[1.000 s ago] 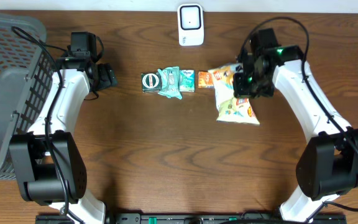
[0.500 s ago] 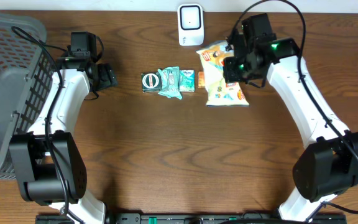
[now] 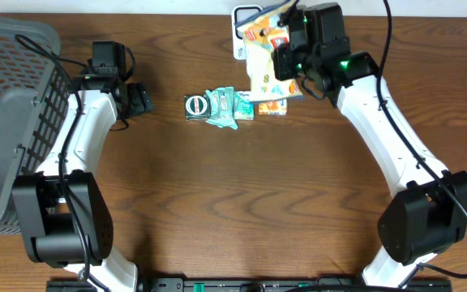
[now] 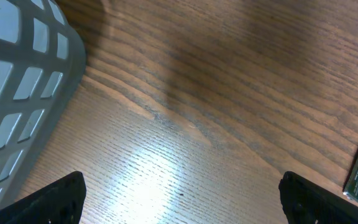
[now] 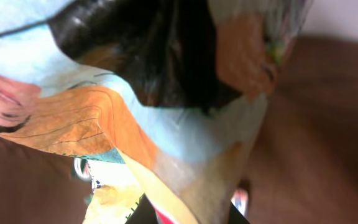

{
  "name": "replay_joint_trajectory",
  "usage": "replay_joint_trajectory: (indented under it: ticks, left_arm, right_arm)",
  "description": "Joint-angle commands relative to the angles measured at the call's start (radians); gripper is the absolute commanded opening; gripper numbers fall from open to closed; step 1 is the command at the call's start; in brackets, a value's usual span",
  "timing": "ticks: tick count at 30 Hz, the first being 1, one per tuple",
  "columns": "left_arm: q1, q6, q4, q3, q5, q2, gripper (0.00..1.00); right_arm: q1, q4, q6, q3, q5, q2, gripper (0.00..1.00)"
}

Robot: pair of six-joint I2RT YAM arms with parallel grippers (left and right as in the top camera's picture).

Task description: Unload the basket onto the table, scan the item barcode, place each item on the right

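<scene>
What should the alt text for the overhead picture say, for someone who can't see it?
The right arm's tool holds a yellow snack bag over the white scanner at the table's far edge. Small packets lie mid-table; the left tool sits open near a grey basket.

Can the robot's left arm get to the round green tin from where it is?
Probably yes. The left gripper is open and empty, and only bare table lies between it and the green tin. The snack bag is lifted off to the far side, not in the way.

A mock shop checkout: barcode scanner [image 3: 237,45], shopping basket [image 3: 6,97] and snack packets [image 3: 221,106].
</scene>
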Motion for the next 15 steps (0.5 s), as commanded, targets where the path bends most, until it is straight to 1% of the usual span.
replay_joint_trajectory:
  ticks: [1, 3, 5, 6, 8, 9, 12, 15]
  left_arm:
    - [0.0, 0.013, 0.0, -0.006, -0.005, 0.0, 0.98]
    - [0.0, 0.013, 0.0, -0.006, -0.005, 0.0, 0.97]
    - [0.0, 0.013, 0.0, -0.006, -0.005, 0.0, 0.97]
    - [0.0, 0.013, 0.0, -0.006, -0.005, 0.0, 0.97]
    - [0.0, 0.013, 0.0, -0.006, -0.005, 0.0, 0.98]
    - [0.0, 0.013, 0.0, -0.006, -0.005, 0.0, 0.98]
    - [0.0, 0.013, 0.0, -0.006, -0.005, 0.0, 0.98]
    - [0.0, 0.013, 0.0, -0.006, -0.005, 0.0, 0.98]
  right_arm:
    - [0.003, 0.094, 0.051, 0.029, 0.025, 0.037, 0.01]
    - [0.003, 0.156, 0.094, 0.064, 0.017, 0.087, 0.01]
    - [0.005, 0.157, 0.096, 0.138, 0.013, 0.152, 0.01]
    - [0.005, 0.129, 0.095, 0.244, 0.018, 0.23, 0.01]
    - [0.004, 0.09, 0.095, 0.362, 0.018, 0.307, 0.01]
    - [0.003, 0.054, 0.085, 0.488, 0.019, 0.387, 0.01]
    - [0.005, 0.044, 0.053, 0.659, 0.068, 0.5, 0.01]
    - [0.01, 0.048, 0.035, 0.784, 0.198, 0.59, 0.01]
